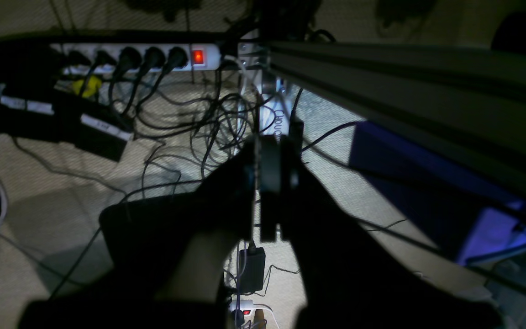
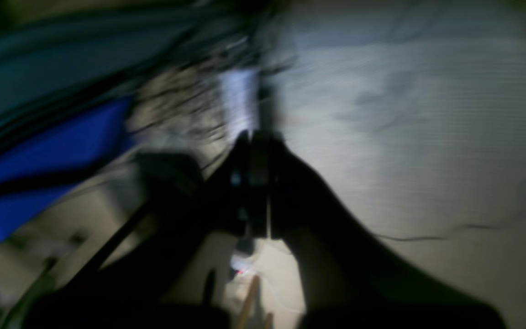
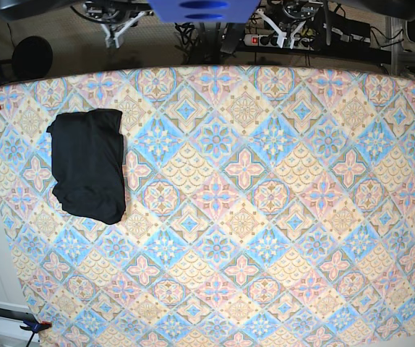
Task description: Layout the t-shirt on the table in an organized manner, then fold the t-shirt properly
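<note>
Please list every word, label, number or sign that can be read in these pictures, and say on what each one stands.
"Chou..." on a white part behind the shut left pincer; the later letters are unclear.
White labels on the black boxes near the power strip: too small to read.
Right wrist view: too blurred, nothing readable.
Base view: no text on the t-shirt or the table.

Beige carpet floor (image 1: pixel 62 219), white power strip (image 1: pixel 139 57), tangled black cables (image 1: pixel 199 123).
</note>
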`<state>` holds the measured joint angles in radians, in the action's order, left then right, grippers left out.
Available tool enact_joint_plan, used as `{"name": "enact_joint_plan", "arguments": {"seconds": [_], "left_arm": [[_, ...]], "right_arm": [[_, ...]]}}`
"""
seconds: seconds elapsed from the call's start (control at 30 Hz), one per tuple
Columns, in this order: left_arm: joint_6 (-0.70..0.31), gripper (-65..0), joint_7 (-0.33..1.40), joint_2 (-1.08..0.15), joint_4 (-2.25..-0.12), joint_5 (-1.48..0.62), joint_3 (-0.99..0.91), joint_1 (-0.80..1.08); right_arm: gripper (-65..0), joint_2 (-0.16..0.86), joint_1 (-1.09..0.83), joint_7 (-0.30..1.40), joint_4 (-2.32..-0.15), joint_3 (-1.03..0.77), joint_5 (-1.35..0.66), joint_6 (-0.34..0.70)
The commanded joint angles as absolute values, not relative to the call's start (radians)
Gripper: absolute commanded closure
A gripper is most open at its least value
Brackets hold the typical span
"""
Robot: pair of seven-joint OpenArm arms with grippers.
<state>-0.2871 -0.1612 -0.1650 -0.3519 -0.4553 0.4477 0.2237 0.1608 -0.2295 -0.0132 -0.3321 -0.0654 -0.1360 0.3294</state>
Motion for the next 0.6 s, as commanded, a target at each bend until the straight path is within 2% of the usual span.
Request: {"name": "enact_joint_plan", "arguments": {"seconds": [0.0, 0.13, 0.23, 0.37, 0.57], "left_arm": [[-0.294, -0.3, -0.170, -0.162, -0.354, -0.455, 0.455, 0.225], [-0.294, -0.3, -0.171, -0.140, -0.354, -0.455, 0.455, 0.214], [-0.294, -0.3, -0.171, -0.137, -0.354, -0.455, 0.453, 0.211], [-0.294, -0.3, -0.171, -0.136, -0.354, -0.456, 0.450, 0.199], [-0.294, -0.3, -0.171, -0.134, -0.357, -0.461, 0.449, 0.191]], "right_arm": [[0.0, 0.125, -0.242, -0.007, -0.325, -0.064, -0.134, 0.325], [0.0, 0.119, -0.237, -0.007, -0.329, -0.065, -0.134, 0.120], [0.0, 0.119, -0.237, -0.007, -0.329, -0.065, -0.134, 0.031], [-0.1, 0.119, -0.237, -0.007, -0.326, -0.065, -0.134, -0.015], [-0.1, 0.119, -0.237, -0.007, -0.326, -0.065, -0.133, -0.015]]}}
